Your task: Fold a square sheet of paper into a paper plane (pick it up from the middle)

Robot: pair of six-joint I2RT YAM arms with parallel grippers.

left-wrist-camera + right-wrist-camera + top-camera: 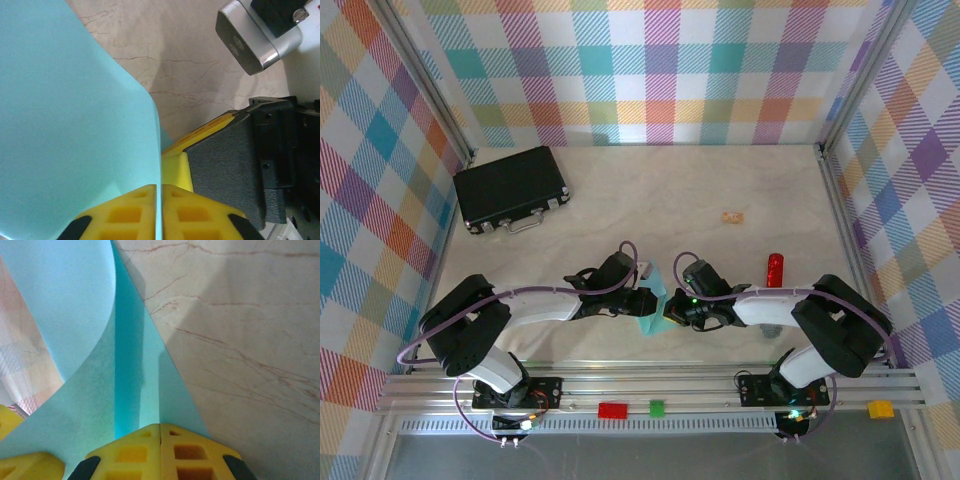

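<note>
A black case (510,187) lies far back on the left of the table (650,190). The left gripper (642,300) reaches in to the middle, near the front. In its own camera its yellow fingers (125,215) are pressed tight together on the edge of the paper (75,125). The blue sheet curves up and away from them.

From above, the paper looks like a thin strip held between the two grippers. Its long side runs from front to back. The front end looks a bit wider. I cannot tell which end is the tip.

The right gripper (672,312) comes in from the other side. Its fingers (195,455) also pinch the paper tight. In that camera a fold line runs straight away from the fingers, and the folded part gets narrower as it goes.

A small tan scrap (732,216) lies further back on the right. A red marker (775,270) lies beside the right arm.
</note>
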